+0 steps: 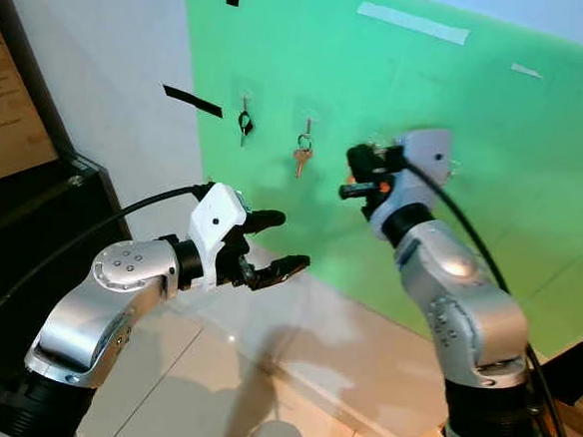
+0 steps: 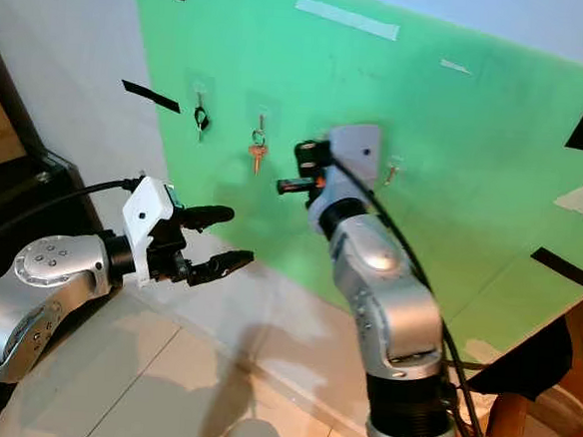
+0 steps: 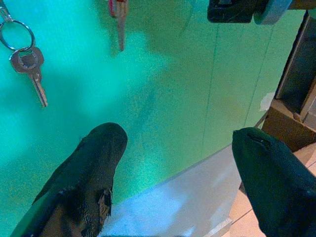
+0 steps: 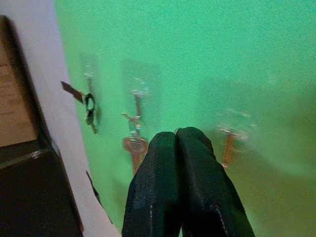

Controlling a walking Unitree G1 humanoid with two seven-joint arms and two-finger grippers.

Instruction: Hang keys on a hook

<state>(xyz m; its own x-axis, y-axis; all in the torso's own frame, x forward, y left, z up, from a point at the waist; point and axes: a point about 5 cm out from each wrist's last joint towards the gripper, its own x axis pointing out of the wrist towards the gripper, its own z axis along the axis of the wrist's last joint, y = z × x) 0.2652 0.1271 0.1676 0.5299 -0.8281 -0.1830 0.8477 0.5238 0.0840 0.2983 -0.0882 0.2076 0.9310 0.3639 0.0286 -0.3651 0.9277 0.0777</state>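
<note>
Copper key (image 1: 301, 158) hanging blade-down from hook (image 1: 306, 126), long axis vertical

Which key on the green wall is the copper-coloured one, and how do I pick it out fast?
Start at the green wall, where a row of clear hooks holds keys. The copper-coloured key hangs on the second hook from the robot's left, just left of the raised right gripper. Unlike the dark key further left, it is orange-brown and hangs lower.

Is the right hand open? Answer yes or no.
No. The right hand has its two black fingers pressed together, with a key between them.
</note>
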